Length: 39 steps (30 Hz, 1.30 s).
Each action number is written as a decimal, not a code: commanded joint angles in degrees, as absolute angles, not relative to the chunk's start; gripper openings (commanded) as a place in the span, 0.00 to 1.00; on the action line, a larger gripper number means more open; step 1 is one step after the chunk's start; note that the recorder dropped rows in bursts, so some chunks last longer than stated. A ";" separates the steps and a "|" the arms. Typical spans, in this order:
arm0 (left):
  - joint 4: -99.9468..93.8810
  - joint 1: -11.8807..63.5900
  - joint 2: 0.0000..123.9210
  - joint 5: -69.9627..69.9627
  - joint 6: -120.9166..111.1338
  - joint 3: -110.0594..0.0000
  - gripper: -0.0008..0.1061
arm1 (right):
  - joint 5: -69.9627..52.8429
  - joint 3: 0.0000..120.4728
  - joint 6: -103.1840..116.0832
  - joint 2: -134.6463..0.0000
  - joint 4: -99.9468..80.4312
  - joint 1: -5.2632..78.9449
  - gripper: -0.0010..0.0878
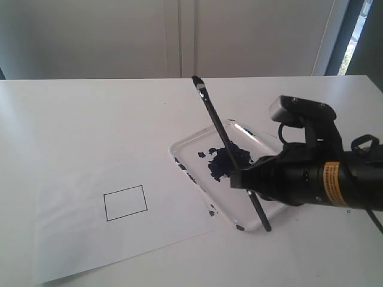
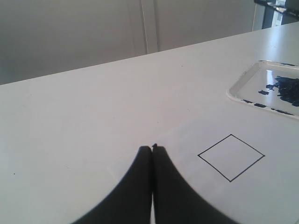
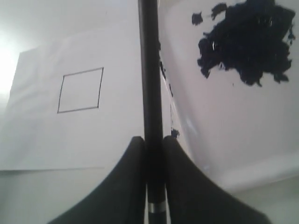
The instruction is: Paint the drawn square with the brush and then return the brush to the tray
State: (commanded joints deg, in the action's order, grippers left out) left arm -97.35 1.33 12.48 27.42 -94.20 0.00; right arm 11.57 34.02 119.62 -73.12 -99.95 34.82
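Exterior view.
- Table (image 1: 90, 113): white, with a pale wall behind.
- Paper (image 1: 72, 239): white sheet lying flat on the table, one edge just beside the tray.
- Square (image 1: 125, 202): thin black outline on the paper, white inside.
- Tray (image 1: 258, 142): clear plastic, flat on the table to the right of the paper. Dark blue paint (image 1: 226, 158) sits at its middle, with specks along the rim.
- Brush (image 1: 214, 115): long black stick, tilted. One end is raised beyond the tray's far side and the other is low at the near rim. This is the only view that shows its full length.
- Right gripper (image 1: 238, 178): black, over the tray, clamped on the brush below mid-length.

Left wrist view.
- Left gripper (image 2: 153, 148): jaws pressed together, holding nothing, above bare table just beside the paper's edge. It shows in this view alone.
- Square (image 2: 231, 157): near the fingertips, to one side.
- Tray (image 2: 240, 91): farther off, only a corner and some paint (image 2: 286, 88) in frame.

Right wrist view.
- Right gripper (image 3: 153, 140): both fingers tight against the brush (image 3: 150, 70), which runs straight away from the camera.
- Silver band (image 3: 156, 205): on the stick behind the fingers.
- Square (image 3: 80, 90): on the paper (image 3: 37, 140), apart from the stick and to one side of it.
- Tray (image 3: 224, 140): on the stick's other side, with the paint (image 3: 247, 42) seen close.
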 joint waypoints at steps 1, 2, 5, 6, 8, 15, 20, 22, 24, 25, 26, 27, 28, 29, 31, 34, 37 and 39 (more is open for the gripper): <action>-97.35 1.33 12.48 27.42 -94.20 0.00 0.01 | 10.91 34.13 119.20 -73.12 -99.95 34.82 0.01; -97.35 1.33 12.48 27.42 -94.20 0.00 0.01 | 10.15 34.13 118.41 -73.12 -99.95 34.82 0.01; -97.35 1.33 12.48 27.42 -94.20 0.00 0.01 | 9.38 33.61 118.18 -73.71 -99.95 34.14 0.01; -97.35 1.33 12.48 27.42 -94.20 0.00 0.01 | 9.28 33.22 118.18 -74.21 -99.95 33.87 0.01; -97.35 1.33 12.48 27.42 -94.20 0.00 0.01 | 9.28 32.49 118.18 -74.91 -99.95 33.58 0.01; -97.35 1.33 12.48 27.42 -94.20 0.00 0.01 | 15.15 30.81 118.82 -77.76 -99.95 33.58 0.01; -97.35 1.33 12.48 27.42 -94.20 0.00 0.01 | 17.62 30.72 119.90 -82.07 -99.95 33.58 0.01; -97.35 1.33 12.48 27.42 -94.20 0.00 0.01 | 18.07 30.72 119.90 -83.60 -99.95 33.58 0.01; -97.35 1.33 12.48 27.42 -94.20 0.00 0.01 | 18.96 30.72 119.90 -84.04 -99.95 33.58 0.01; -97.35 1.33 12.48 27.42 -94.20 0.00 0.01 | 19.40 30.72 119.90 -84.04 -99.95 33.58 0.01; -97.35 1.33 12.48 27.42 -94.20 0.00 0.01 | 19.52 30.72 119.90 -83.88 -99.95 33.58 0.01; -97.35 1.33 12.48 27.42 -94.20 0.00 0.01 | 19.62 30.72 119.90 -83.37 -99.95 33.58 0.01; -97.35 1.33 12.48 27.42 -94.20 0.00 0.01 | 19.62 30.72 119.90 -82.73 -99.62 33.58 0.01; -97.35 1.33 12.48 27.42 -94.20 0.00 0.01 | 19.87 30.72 119.90 -81.91 -98.39 33.58 0.01; -97.35 1.33 12.48 27.42 -94.20 0.00 0.01 | 20.58 30.72 119.90 -79.69 -96.65 33.58 0.01; -97.35 1.33 12.48 27.42 -94.20 0.00 0.01 | 21.87 30.72 119.90 -75.78 -94.71 33.58 0.01; -97.35 1.33 12.48 27.42 -94.20 0.00 0.01 | 25.62 30.72 119.90 -71.91 -96.66 33.58 0.01; -97.35 1.33 12.48 27.42 -94.20 0.00 0.01 | 28.08 30.03 119.90 -69.79 -97.83 33.58 0.01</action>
State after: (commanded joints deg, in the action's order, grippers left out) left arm -97.35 1.33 12.48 27.42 -94.20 0.00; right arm 28.08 30.03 119.90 -69.79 -97.83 33.58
